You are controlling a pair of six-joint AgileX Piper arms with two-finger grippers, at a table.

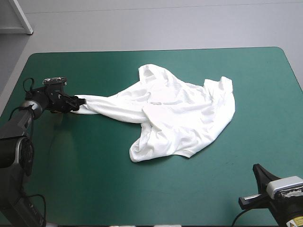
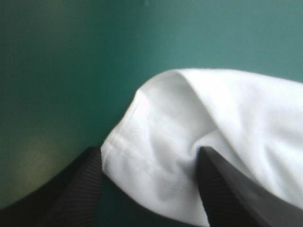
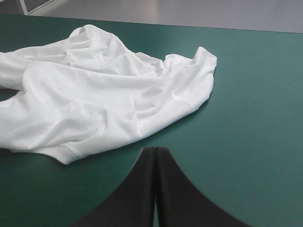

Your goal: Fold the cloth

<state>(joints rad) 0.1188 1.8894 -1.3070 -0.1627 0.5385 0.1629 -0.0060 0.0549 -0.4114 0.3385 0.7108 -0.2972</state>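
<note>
Much teal-green cover [image 1: 94, 189] (front, right) borders the T-shirt [image 1: 180, 113].

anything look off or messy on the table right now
The T-shirt is not spread flat: it lies crumpled, with one part drawn out in a long tail toward the left gripper, whose open fingers straddle its hem. No damage shows.
</note>
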